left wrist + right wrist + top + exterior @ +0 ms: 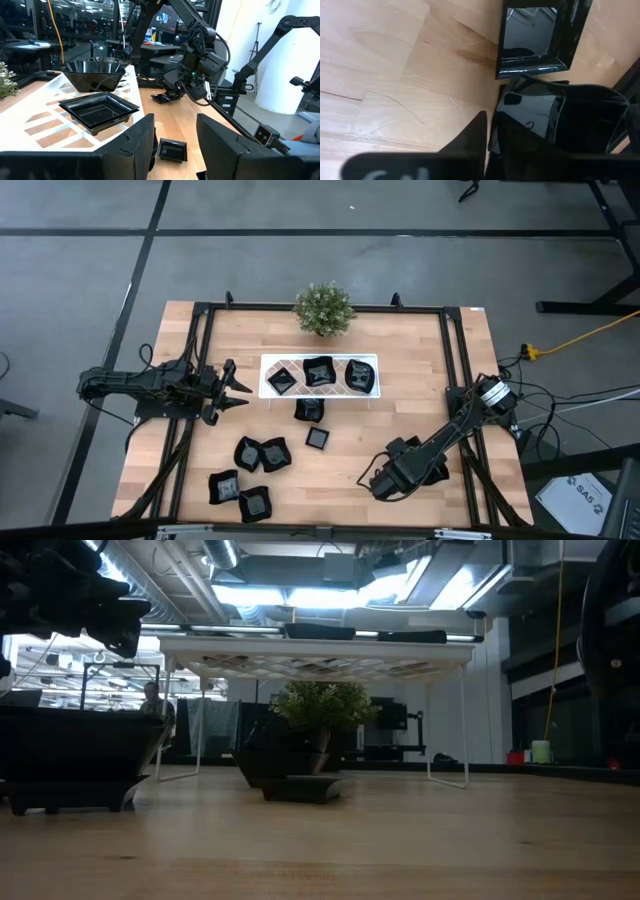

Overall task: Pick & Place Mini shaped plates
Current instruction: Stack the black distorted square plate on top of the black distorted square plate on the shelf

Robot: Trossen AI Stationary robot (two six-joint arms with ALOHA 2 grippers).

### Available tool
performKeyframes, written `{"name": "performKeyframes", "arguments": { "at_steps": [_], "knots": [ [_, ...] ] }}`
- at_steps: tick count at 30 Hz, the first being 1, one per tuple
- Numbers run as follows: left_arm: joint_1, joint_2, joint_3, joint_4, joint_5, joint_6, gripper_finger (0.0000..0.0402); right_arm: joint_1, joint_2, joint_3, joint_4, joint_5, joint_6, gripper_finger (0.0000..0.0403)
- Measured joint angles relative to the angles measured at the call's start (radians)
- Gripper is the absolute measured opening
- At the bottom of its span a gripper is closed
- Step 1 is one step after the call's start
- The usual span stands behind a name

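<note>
The mini shaped plates are small glossy black dishes. Three sit on the white tray (268,361), and two of them (98,109) (95,74) show in the left wrist view. Several more lie flat on the table: one by the tray (309,409), a small square one (317,438) (535,37), and a group near the near-left corner (247,452) (255,502). My left gripper (238,388) (175,125) hovers open and empty off the tray's left end. My right gripper (372,480) is low over the near-right table, with a plate (555,115) between its fingers. My right gripper has a glossy black mini plate (545,107) between its two fingers. One finger (470,140) lies along the plate's edge, and the other shows dark on the inner side of its rim. I cannot tell whether the plate is lifted clear of the table.
A small green potted plant (323,308) stands at the far edge behind the tray. Dark frame rails (196,380) (455,360) run along the table's left and right sides. Bare wood (420,410) lies between the tray and the right arm.
</note>
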Motion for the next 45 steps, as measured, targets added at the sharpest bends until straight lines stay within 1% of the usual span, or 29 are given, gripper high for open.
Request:
{"name": "performKeyframes", "arguments": {
  "at_steps": [5, 10, 14, 21, 29, 32, 38, 45],
  "knots": [
    [0.0, 0.0, 0.0, 0.0, 0.0, 0.0, 0.0143, 0.002, 0.0, 0.0, -0.009, -0.001, -0.024, 0.0007],
    [0.0, 0.0, 0.0, 0.0, 0.0, 0.0, 0.0143, 0.002, 0.0, 0.003, -0.031, -0.001, -0.027, 0.0013],
    [0.0, 0.0, 0.0, 0.0, 0.0, 0.0, 0.0143, 0.002, 0.0, 0.036, -0.085, 0.002, -0.033, 0.0006],
    [0.0, 0.0, 0.0, 0.0, 0.0, 0.0, 0.0143, 0.002, 0.0, 0.114, -0.185, 0.053, -0.051, 0.0006],
    [0.0, 0.0, 0.0, 0.0, 0.0, 0.0, 0.0143, 0.002, 0.0, 0.157, -0.209, 0.102, -0.08, 0.0006],
    [0.0, 0.0, 0.0, 0.0, 0.0, 0.0, 0.0143, 0.002, 0.0, 0.172, -0.208, 0.148, -0.119, 0.0006],
    [0.0, 0.0, 0.0, 0.0, 0.0, 0.0, 0.0143, -0.008, 0.0, 0.22, -0.208, 0.272, -0.195, 0.0007],
    [0.0, 0.0, 0.0, 0.0, 0.0, 0.0, 0.0143, -0.03, 0.0, 0.282, -0.202, 0.394, -0.35, 0.0007]
  ]
}}
